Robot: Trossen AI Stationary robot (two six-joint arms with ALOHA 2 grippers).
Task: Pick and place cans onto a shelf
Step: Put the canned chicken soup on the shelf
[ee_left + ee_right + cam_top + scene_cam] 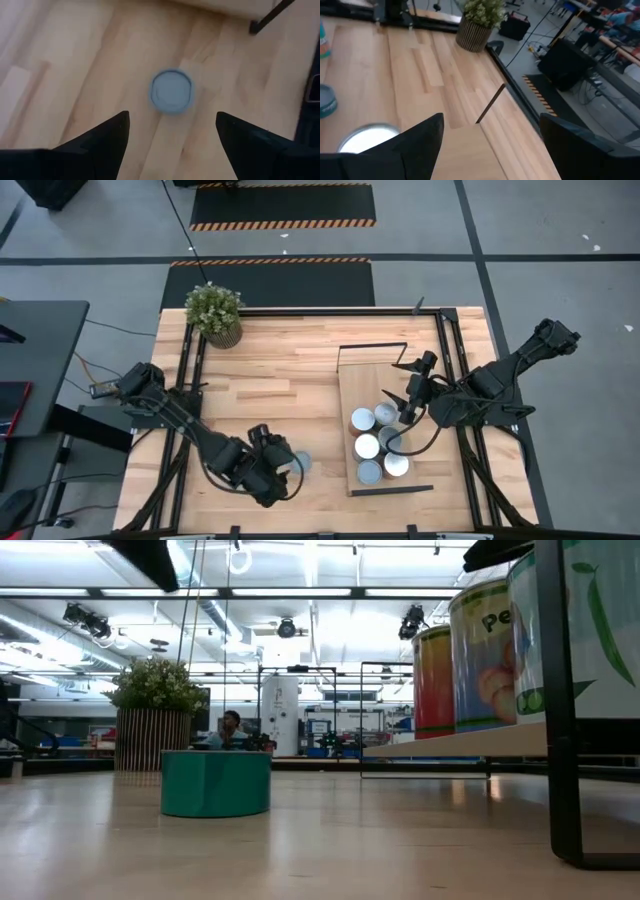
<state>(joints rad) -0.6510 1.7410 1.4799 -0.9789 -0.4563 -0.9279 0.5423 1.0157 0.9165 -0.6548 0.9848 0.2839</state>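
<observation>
Left pincer (288,472), fingers spread and empty, hangs over a can (171,91) near the counter's (280,370) front edge, aligned for pickup. Right pincer (404,412), also spread, hovers above six shelved cans (378,445) on the shelf (365,375).

Eight cans (362,419), one shelf (365,365), one potted plant (214,312), two arms.
</observation>
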